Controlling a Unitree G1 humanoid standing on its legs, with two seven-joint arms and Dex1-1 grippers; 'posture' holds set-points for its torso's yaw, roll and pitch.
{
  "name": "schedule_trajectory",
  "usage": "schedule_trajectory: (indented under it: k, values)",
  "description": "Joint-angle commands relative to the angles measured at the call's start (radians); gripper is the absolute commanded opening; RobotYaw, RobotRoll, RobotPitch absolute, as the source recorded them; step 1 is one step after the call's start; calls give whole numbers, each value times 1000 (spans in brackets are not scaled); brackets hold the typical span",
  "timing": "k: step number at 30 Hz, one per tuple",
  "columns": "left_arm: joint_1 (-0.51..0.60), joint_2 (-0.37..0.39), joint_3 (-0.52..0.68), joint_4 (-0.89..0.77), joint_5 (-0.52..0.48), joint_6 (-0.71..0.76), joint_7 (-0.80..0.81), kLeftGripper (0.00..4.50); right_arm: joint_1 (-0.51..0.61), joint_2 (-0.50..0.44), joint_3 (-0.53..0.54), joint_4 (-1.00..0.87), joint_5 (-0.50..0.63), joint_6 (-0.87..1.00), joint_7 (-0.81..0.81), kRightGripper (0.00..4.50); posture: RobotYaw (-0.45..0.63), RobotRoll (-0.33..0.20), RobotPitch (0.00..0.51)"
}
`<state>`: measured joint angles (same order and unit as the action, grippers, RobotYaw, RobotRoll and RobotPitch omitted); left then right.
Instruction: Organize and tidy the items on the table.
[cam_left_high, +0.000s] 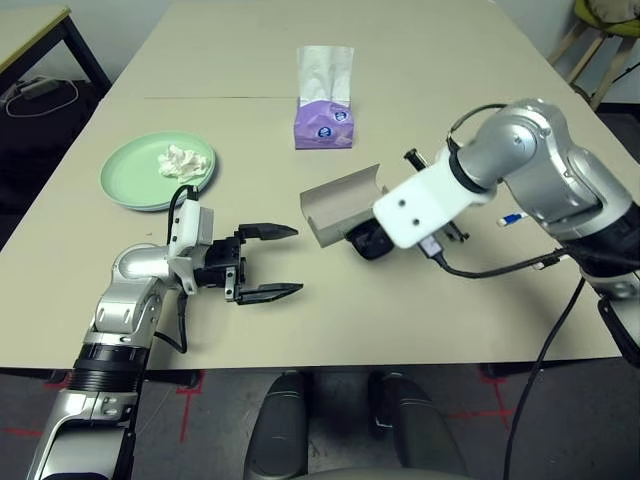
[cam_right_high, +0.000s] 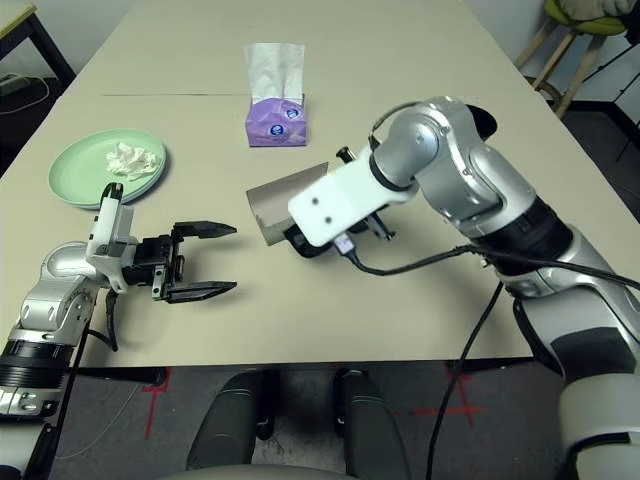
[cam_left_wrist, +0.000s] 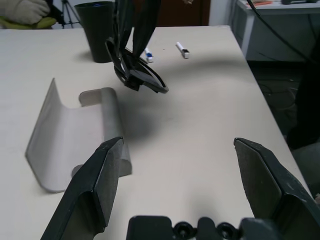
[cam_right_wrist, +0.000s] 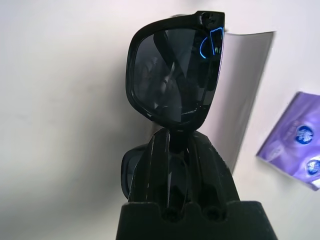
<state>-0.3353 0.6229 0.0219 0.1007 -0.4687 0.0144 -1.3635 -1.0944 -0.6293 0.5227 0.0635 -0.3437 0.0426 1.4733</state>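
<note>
One case (cam_left_high: 342, 203), one tissue box (cam_left_high: 323, 122), one cup (cam_left_wrist: 100, 30) and one green plate (cam_left_high: 125, 180) holding a tissue (cam_left_high: 184, 160) sit on the surface (cam_left_high: 450, 60). The right jaws (cam_right_wrist: 172, 137) pinch the black sunglasses just beside the open grey case. The left jaws (cam_left_high: 268, 262) gape empty, near the case.

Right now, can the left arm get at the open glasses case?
Probably yes: the left gripper is open, facing the glasses case across bare table. The right gripper, holding the sunglasses, hangs close beside it.
</note>
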Motion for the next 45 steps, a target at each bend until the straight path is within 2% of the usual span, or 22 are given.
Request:
schedule_trajectory:
  k: [1,8,16,29,45]
  values:
    - [6,5,8,15,17,9,34,4500,-18,19,12,70,-36,-32,-48,453,151,0,171]
    - [8,6,12,13,28,9,86,4500,-52,120,29,225,-113,-54,-173,453,153,0,173]
    - [11,-3,13,0,16,35,131,4500,-83,183,51,294,-171,-91,-233,453,153,0,173]
    - [24,-7,9,-44,17,43,167,4500,-83,200,74,383,-236,-202,-303,453,179,0,173]
    - [30,-2,12,-66,16,63,165,4500,-44,239,81,387,-260,-164,-309,453,179,0,177]
